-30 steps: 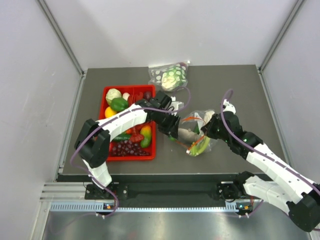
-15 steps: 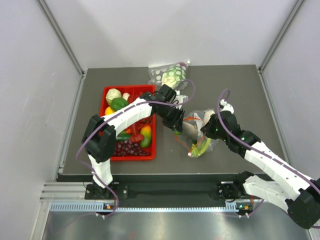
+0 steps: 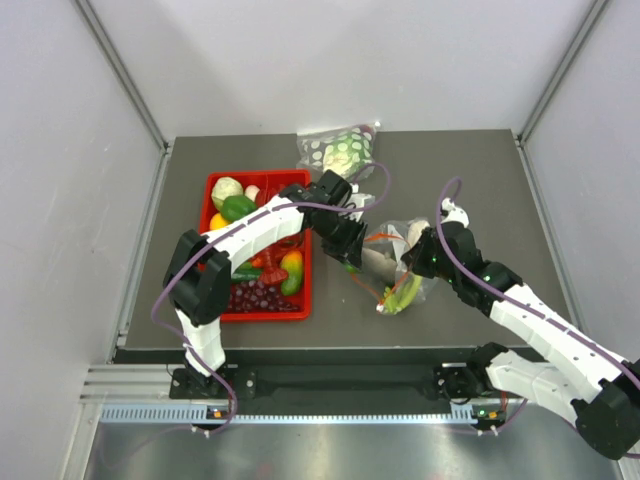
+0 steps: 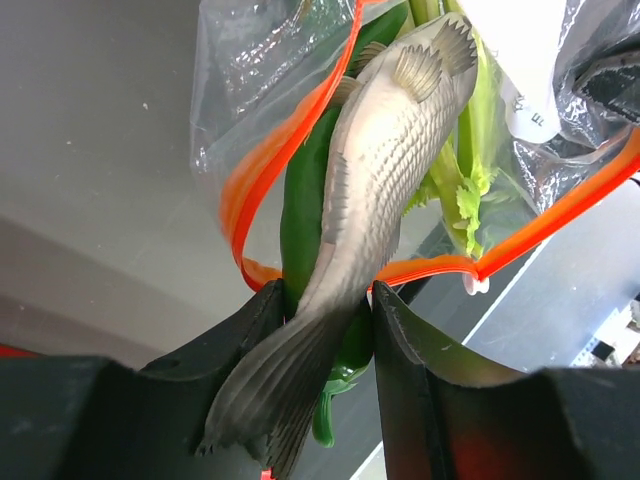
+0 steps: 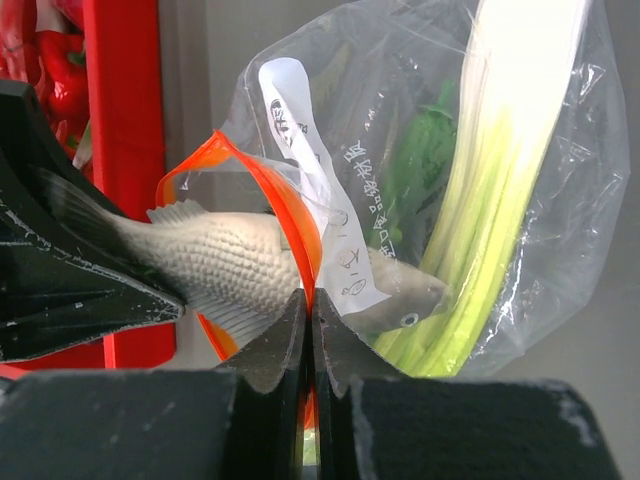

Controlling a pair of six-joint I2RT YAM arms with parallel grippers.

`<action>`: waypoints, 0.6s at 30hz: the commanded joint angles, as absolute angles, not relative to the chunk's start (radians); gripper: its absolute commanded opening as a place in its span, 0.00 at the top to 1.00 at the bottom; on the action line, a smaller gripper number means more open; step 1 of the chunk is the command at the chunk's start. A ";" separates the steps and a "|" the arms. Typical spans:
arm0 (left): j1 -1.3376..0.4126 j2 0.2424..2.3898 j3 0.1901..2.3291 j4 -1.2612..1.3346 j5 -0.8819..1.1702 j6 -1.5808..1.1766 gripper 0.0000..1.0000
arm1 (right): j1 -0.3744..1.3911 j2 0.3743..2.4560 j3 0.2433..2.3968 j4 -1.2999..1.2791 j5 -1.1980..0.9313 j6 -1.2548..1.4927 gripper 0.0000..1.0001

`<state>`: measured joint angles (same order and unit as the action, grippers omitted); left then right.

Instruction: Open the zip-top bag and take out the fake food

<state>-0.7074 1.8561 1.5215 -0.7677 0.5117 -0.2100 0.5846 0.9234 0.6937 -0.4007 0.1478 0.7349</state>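
Left gripper (image 4: pixel 325 300) is clamped on the fish (image 4: pixel 385 140) by its tail, with the green veggie piece (image 4: pixel 300 215) apparently pinched alongside. The right gripper (image 5: pixel 308 312) is squeezed shut on the orange zip strip (image 5: pixel 290 205) of the bag (image 3: pixel 385 262), which sits mid-table just right of the red tray (image 3: pixel 213 180). I'd pull the fish straight out leftward, tail first, while the right side anchors the bag so the fins don't snag the strip.

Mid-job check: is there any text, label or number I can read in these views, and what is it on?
White label on the zip-top bag: a line of printed characters and some larger marks, running sideways, too blurred and curled to read.
Nothing else in any view carries legible text.
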 commanded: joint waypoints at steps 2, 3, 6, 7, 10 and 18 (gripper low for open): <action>-0.710 1.827 1.554 -0.733 0.575 -0.241 0.94 | 0.589 0.923 0.698 -0.345 0.152 0.730 1.00; -0.712 1.833 1.562 -0.709 0.584 -0.259 0.94 | 0.589 0.925 0.699 -0.345 0.150 0.729 1.00; -0.716 1.859 1.598 -0.718 0.609 -0.250 0.91 | 0.589 0.923 0.707 -0.344 0.153 0.729 1.00; -0.718 1.865 1.615 -0.762 0.604 -0.236 0.91 | 0.589 0.922 0.709 -0.347 0.158 0.727 1.00; -0.716 1.868 1.670 -0.869 0.560 -0.157 0.90 | 0.587 0.911 0.703 -0.351 0.163 0.727 1.00; -0.687 1.833 1.727 -0.952 0.500 -0.147 0.89 | 0.588 0.902 0.689 -0.348 0.163 0.732 1.00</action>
<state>-0.6930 1.8694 1.6573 -0.8848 0.5224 -0.1715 0.5842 0.9249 0.6937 -0.3893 0.1474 0.7349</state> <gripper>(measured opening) 0.423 0.007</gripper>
